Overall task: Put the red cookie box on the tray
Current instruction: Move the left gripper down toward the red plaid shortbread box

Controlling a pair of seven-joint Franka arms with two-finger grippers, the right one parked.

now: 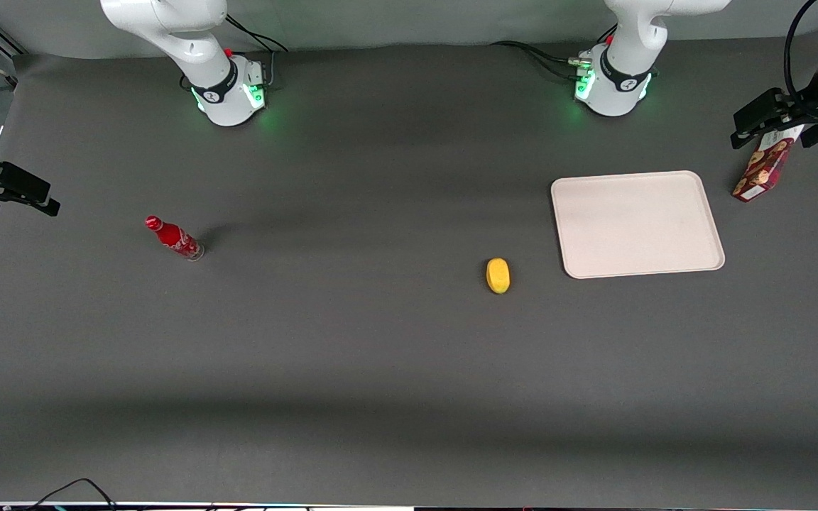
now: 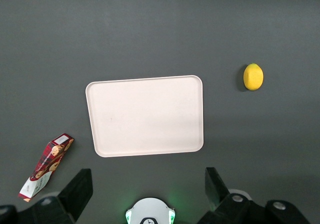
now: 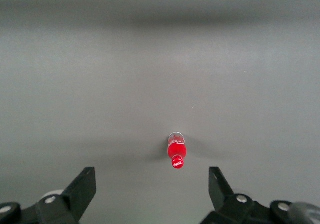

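Note:
The red cookie box (image 1: 760,170) rests on the dark table just off the tray's (image 1: 636,223) short edge, toward the working arm's end. Its white label end points away from the front camera. The pale tray has nothing on it. My left gripper (image 1: 757,121) hangs high above the table, over the box's upper end in the front view and not touching it. In the left wrist view the gripper (image 2: 147,184) is open, with only bare table and an arm's white base showing between its fingers (image 2: 80,189). The box (image 2: 47,166) shows beside one finger, and the tray (image 2: 145,115) lies ahead of the jaws.
A yellow lemon (image 1: 498,275) (image 2: 253,77) lies near the tray's corner, toward the parked arm's end and nearer the front camera. A small red bottle (image 1: 173,238) (image 3: 177,154) stands far toward the parked arm's end. The working arm's base (image 1: 611,85) sits at the table's back.

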